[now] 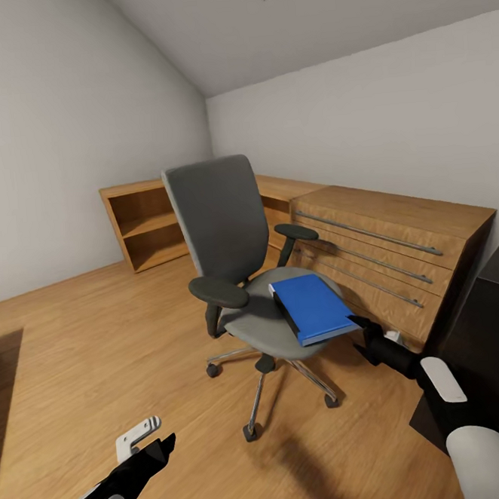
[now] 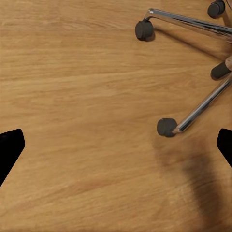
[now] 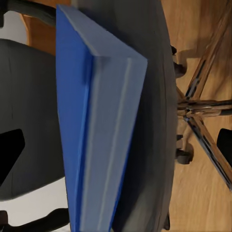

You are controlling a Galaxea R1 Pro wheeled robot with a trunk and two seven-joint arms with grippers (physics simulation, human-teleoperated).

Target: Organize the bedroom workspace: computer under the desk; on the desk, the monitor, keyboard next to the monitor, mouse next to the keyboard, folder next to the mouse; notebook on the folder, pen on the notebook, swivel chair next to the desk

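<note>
Folder (image 1: 313, 307) flat on swivel chair (image 1: 224, 221) seat, long axis toward right fingers (image 1: 356, 322); both fingers spread

Chair (image 1: 225, 229): grey seat and back, black armrests, chrome star base on casters; upright on the wood floor, just beside the oak drawers.
Folder (image 1: 313, 307): bright blue, pale edge, closed; flat on the seat's front right part, one corner overhanging the seat edge.
</note>
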